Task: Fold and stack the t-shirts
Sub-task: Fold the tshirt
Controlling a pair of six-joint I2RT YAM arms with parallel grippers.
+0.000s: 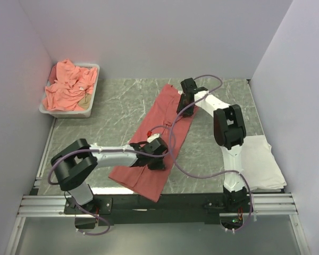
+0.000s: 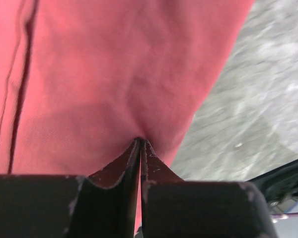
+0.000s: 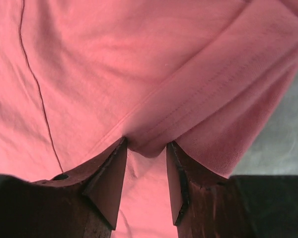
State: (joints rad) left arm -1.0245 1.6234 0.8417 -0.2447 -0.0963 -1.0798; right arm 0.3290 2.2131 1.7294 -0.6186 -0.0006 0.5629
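The coral-red t-shirt (image 1: 160, 121) lies in a long diagonal strip across the middle of the marble tabletop (image 1: 122, 101). The left gripper (image 2: 140, 140) is pinched tight on its near right edge. The right gripper (image 3: 146, 144) clamps a bunched hem fold at its far end. More salmon-pink t-shirts (image 1: 69, 87) fill the white tray (image 1: 69, 112) in the far left corner, and a folded white garment (image 1: 263, 162) lies at the near right edge.

We see the red shirt (image 2: 104, 74) filling most of the view, with a dark seam (image 2: 20, 84) running down its left side. The left gripper (image 2: 140, 141) has its jaws pressed together, pinching a pucker of cloth at their tips. Grey marbled table (image 2: 258, 99) shows at right, beyond the shirt's edge
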